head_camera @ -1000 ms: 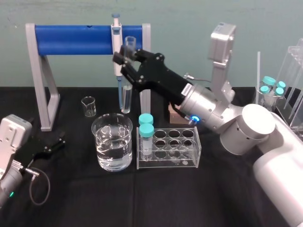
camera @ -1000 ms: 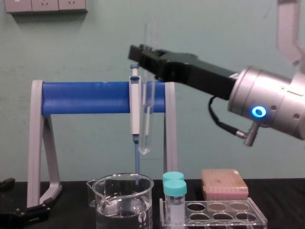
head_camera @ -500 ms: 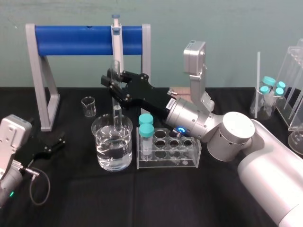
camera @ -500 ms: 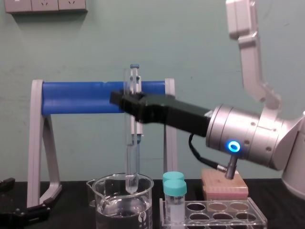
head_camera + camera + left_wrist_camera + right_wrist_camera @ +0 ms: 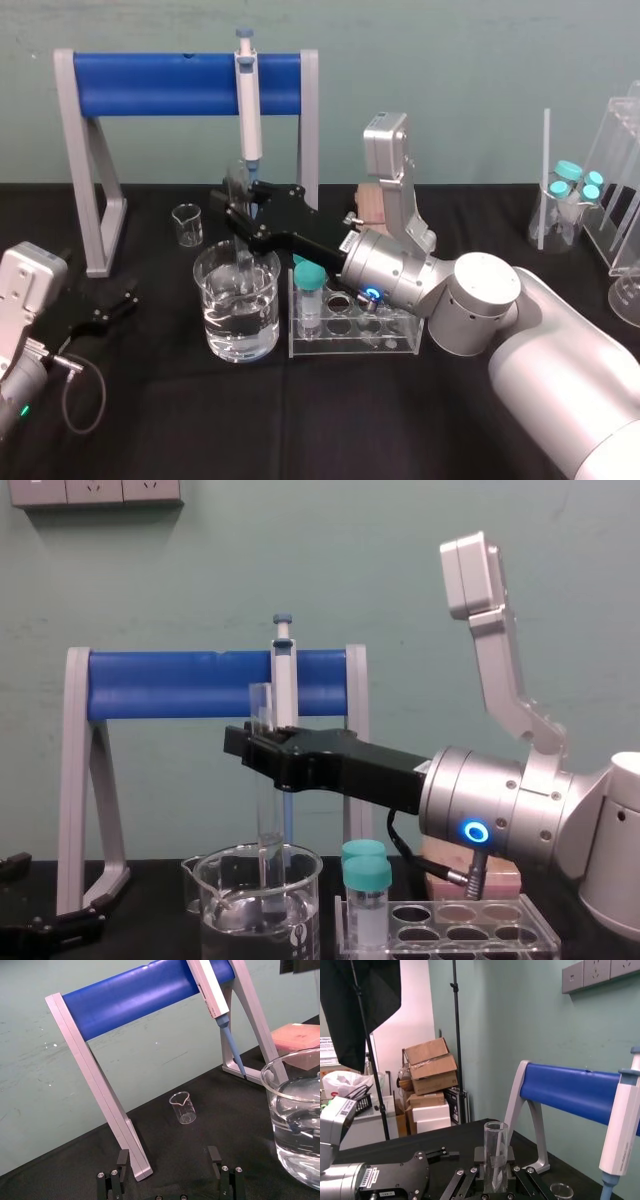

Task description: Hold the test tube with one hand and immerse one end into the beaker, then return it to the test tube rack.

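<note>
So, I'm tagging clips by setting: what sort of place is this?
Likely a robotics lab bench: the right gripper holds a test tube in a beaker, beside a test tube rack and a hanging pipette; the left gripper lies idle at left.

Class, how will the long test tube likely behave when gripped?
Probably fragile: the test tube in the right gripper is thin clear glass. Likely slippery: its lower end is in water in the beaker. Laid flat, it could roll.
</note>
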`<control>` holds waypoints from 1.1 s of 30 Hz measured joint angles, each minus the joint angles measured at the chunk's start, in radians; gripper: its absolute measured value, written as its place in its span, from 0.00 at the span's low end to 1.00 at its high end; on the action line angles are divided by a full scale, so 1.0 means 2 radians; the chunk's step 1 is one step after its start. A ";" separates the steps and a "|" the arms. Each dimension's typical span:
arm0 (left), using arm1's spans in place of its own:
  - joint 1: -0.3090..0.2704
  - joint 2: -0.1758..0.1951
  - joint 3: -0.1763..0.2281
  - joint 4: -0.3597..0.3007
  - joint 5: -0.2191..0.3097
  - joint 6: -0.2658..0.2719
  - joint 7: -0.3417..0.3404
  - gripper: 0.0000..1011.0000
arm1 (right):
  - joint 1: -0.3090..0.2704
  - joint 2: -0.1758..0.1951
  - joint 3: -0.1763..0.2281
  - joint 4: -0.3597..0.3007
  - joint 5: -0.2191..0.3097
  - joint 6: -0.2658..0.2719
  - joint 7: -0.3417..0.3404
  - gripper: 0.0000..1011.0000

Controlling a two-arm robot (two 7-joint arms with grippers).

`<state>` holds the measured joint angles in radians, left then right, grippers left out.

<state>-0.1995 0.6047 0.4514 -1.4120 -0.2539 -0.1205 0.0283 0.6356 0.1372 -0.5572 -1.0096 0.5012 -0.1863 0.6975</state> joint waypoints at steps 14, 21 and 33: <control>0.000 0.000 0.000 0.000 0.000 0.000 0.000 0.99 | 0.001 -0.003 -0.002 0.009 -0.011 0.002 -0.003 0.22; 0.000 0.000 0.000 0.000 0.000 0.000 0.000 0.99 | 0.000 -0.002 -0.003 0.007 -0.017 0.002 -0.006 0.22; 0.000 0.000 0.000 0.000 0.000 0.000 0.000 0.99 | -0.005 0.000 -0.003 0.003 -0.027 0.001 -0.011 0.22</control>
<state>-0.1995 0.6047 0.4514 -1.4120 -0.2539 -0.1205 0.0283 0.6265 0.1377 -0.5641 -1.0026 0.4481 -0.1836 0.6762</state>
